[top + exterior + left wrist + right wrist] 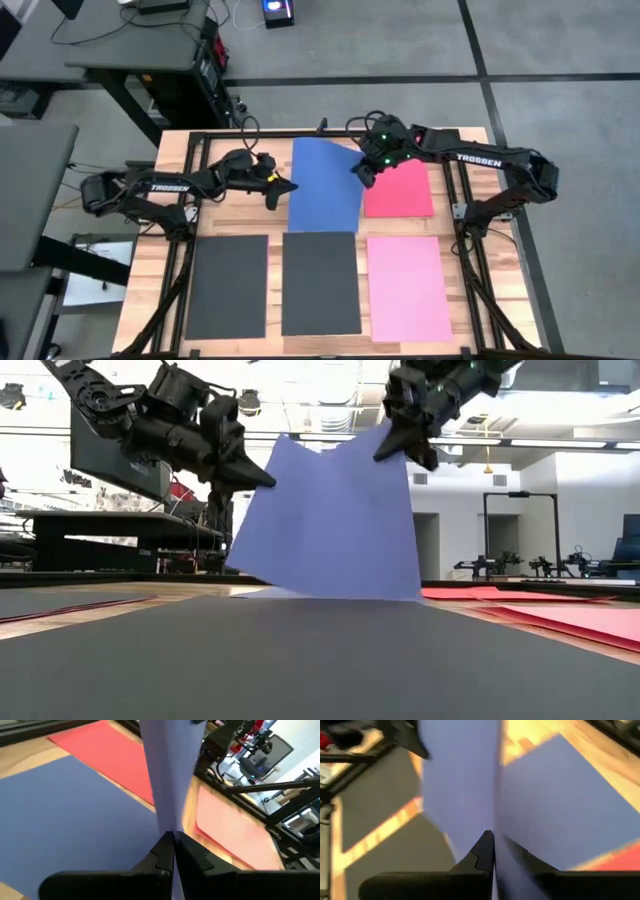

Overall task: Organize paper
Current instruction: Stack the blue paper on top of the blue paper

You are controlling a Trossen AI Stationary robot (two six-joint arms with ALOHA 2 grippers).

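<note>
A blue sheet of paper [330, 520] stands raised over the table's far middle, its lower left corner off the table. My left gripper [289, 186] is shut on its left side and my right gripper [360, 172] on its right. Blue paper [65, 810] also lies flat below it; I cannot tell whether that is a second sheet. A red sheet [400, 190] lies flat at the far right. A pink sheet [408, 288] and two dark sheets [228, 285] [320, 283] lie along the near side. My left gripper [173, 840] pinches the blue sheet's upper left edge [169, 825] between its two fingers, coming nearly level from the table's left. The sheet is raised edge-on beyond the fingers, its lower left corner off the table. My right gripper [493, 837] pinches the sheet's upper right corner edge [495, 822] between its two fingers, slanting down from the table's right. The sheet hangs slightly bowed between the two grippers.
A black metal frame [180, 200] runs round the wooden table top [150, 270]. Both arm bases stand at the table's left and right edges. Desks with equipment [140, 50] stand beyond the far left corner.
</note>
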